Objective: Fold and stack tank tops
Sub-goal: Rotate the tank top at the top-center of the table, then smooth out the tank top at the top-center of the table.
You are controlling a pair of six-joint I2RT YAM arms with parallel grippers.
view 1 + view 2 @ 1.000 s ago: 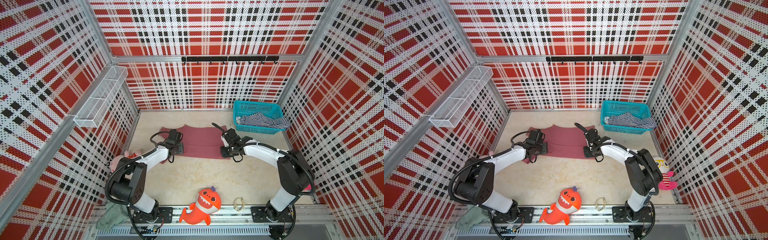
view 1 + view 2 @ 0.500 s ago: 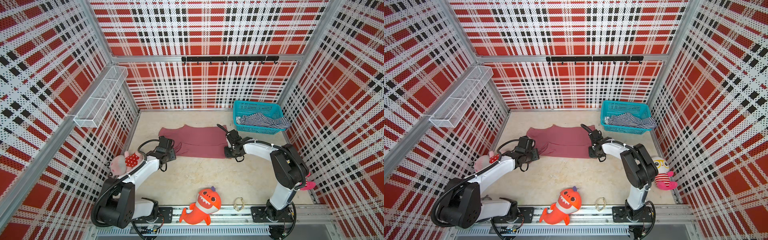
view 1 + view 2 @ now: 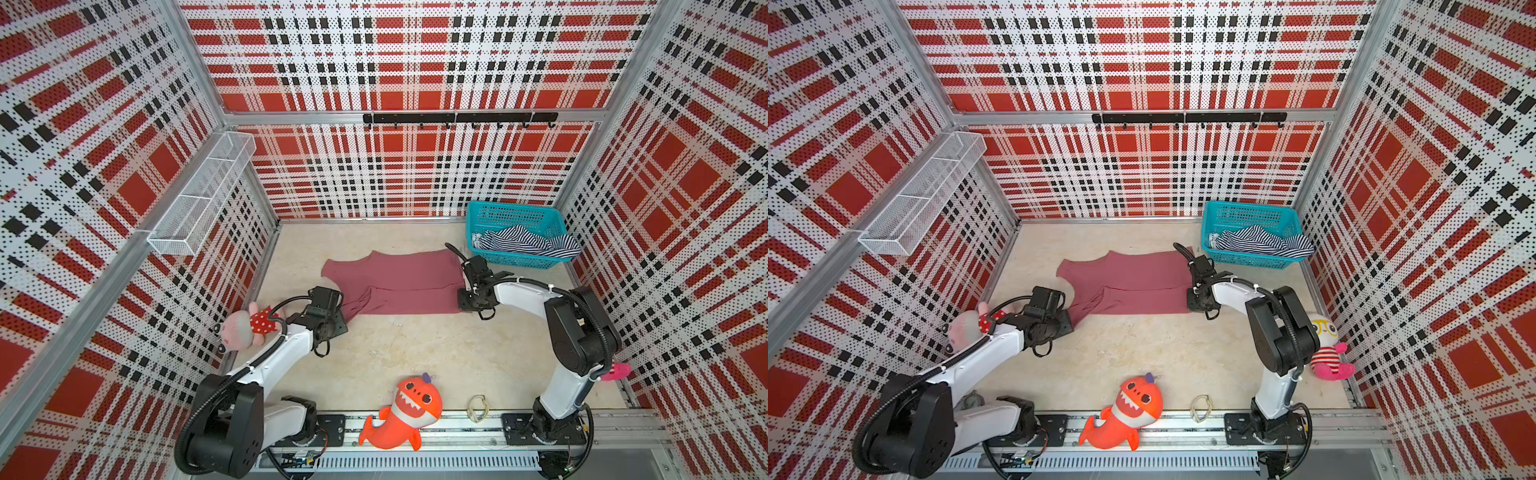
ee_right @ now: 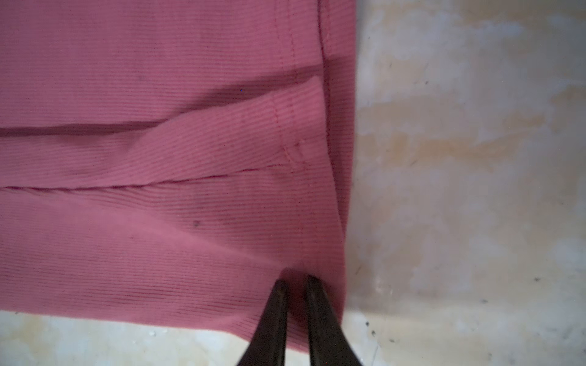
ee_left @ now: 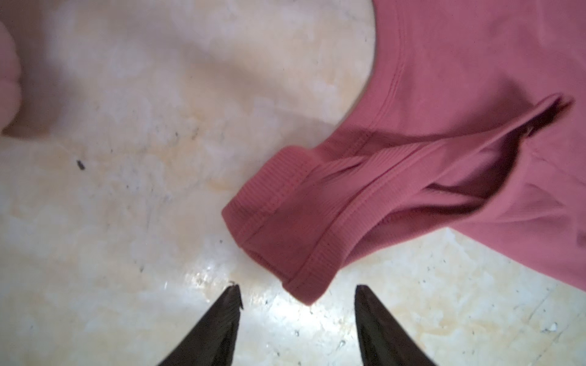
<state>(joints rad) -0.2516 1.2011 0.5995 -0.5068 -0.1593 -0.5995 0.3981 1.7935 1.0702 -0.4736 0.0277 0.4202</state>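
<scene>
The maroon tank top lies spread on the floor with its near side folded over. My right gripper is shut on the hem corner of this top. One strap end of it lies flat just ahead of my left gripper, which is open and holds nothing. The striped tank top is bunched in the teal basket at the back right.
An orange shark plush lies by the front rail, with a small ring beside it. A pink plush sits at the left wall next to my left arm. Another plush sits behind my right arm. A wire shelf hangs on the left wall.
My left gripper has drawn back toward the front left, off the maroon top's near edge. The right gripper has shifted slightly right, still on the hem.
</scene>
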